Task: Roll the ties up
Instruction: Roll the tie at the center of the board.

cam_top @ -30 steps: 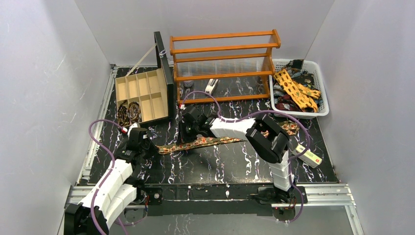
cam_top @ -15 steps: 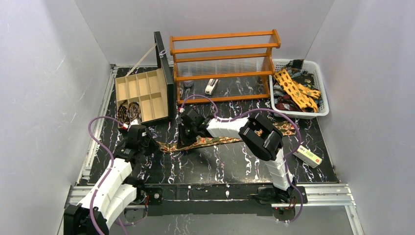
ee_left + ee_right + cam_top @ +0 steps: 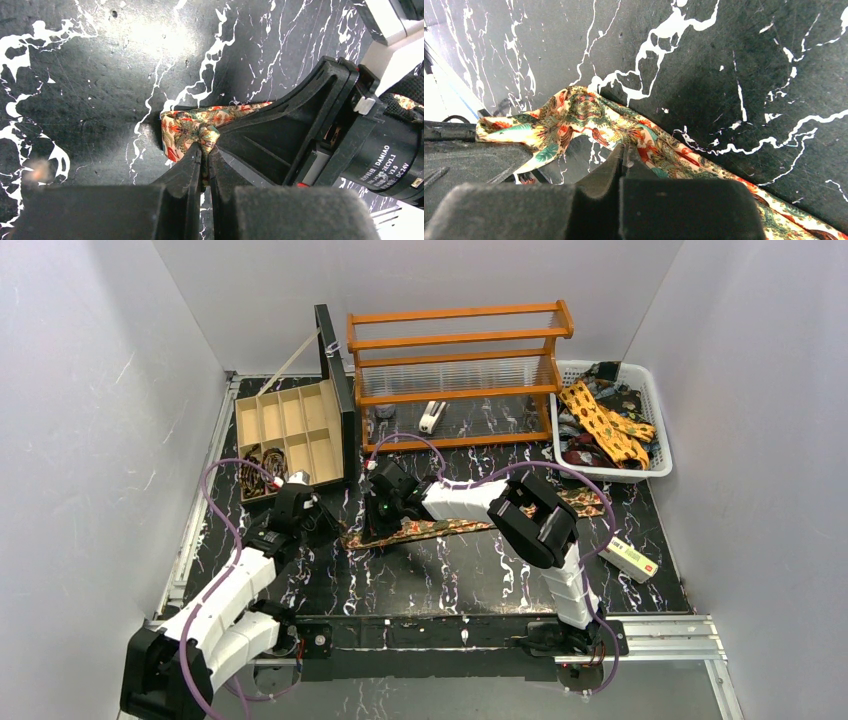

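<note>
**Item 1, tie** [image 3: 470, 525]: a patterned strip, red-brown with green and gold motifs. It lies flat across the middle of the dark marbled table [image 3: 450, 580], and its far end runs under the right arm toward the basket.

**Item 2, left gripper** [image 3: 204, 150]: jaws together, pinching the folded tip of the tie. This hold looks meant to start the first turn of the coil, since the tip is already bent over on itself.

**Item 3, right gripper** [image 3: 624, 150]: jaws together on the strip a little way in from that tip, just beside the left gripper. It probably anchors the fabric so the tip can be turned against it (whether cloth sits between the tips or is only pressed down is hidden by the fingers).

**Item 4, compartment box** [image 3: 330, 390]: lid propped open, wooden dividers inside. 2 coiled ties [image 3: 262, 468] sit in the near-left compartments, and the other compartments look empty. It stands just beyond the left gripper, a short carry for a finished coil.

**Item 5, basket** [image 3: 660, 455]: white, at the far right. It holds a heap of loose ties [image 3: 600, 425], with a yellow one on top.

**Item 6, rack** [image 3: 455, 340]: orange wood, at the back. A small white object stands under it, too small to identify.

**Item 7, white-and-red box** [image 3: 630, 558]: lies on the table at the right, apart from the tie.
</note>
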`<state>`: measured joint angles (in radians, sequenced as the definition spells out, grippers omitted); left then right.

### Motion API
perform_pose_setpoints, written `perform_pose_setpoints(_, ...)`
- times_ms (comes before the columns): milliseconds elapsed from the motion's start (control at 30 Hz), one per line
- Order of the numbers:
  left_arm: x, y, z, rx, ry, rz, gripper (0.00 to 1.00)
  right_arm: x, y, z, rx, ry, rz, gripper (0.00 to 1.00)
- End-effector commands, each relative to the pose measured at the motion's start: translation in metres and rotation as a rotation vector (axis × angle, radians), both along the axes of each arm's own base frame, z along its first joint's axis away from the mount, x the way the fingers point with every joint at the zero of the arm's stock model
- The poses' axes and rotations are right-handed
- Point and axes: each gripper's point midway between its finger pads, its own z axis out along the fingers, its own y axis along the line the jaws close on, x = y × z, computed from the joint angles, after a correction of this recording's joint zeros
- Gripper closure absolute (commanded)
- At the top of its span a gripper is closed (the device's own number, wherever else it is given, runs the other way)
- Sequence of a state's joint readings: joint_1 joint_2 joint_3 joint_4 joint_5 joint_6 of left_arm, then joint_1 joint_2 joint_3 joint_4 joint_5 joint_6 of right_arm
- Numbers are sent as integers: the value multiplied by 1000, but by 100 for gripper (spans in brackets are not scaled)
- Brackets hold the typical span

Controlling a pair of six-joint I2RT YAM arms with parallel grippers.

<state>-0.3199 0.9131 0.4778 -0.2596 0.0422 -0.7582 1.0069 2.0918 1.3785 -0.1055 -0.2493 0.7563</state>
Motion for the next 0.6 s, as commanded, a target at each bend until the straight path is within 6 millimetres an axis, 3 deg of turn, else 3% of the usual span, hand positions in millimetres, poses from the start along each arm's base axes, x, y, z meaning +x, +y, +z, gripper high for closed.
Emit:
perform_pose_setpoints(0,5,-3,12,-6,-30,3,100,2,-4,-4,-18,3,-10,99)
perform_pose_setpoints(300,11,-33,16,-76,-58,-90,100,1,0,0,9,16,0,99)
perform_pose_setpoints(433,7,-36,2,-45,-12,-108,100,5,0,19,56,-20,3,99)
perform_pose_setpoints(567,4,-29,-5,-17,2,-84,100,18,-16,48,67,-108,-44,94)
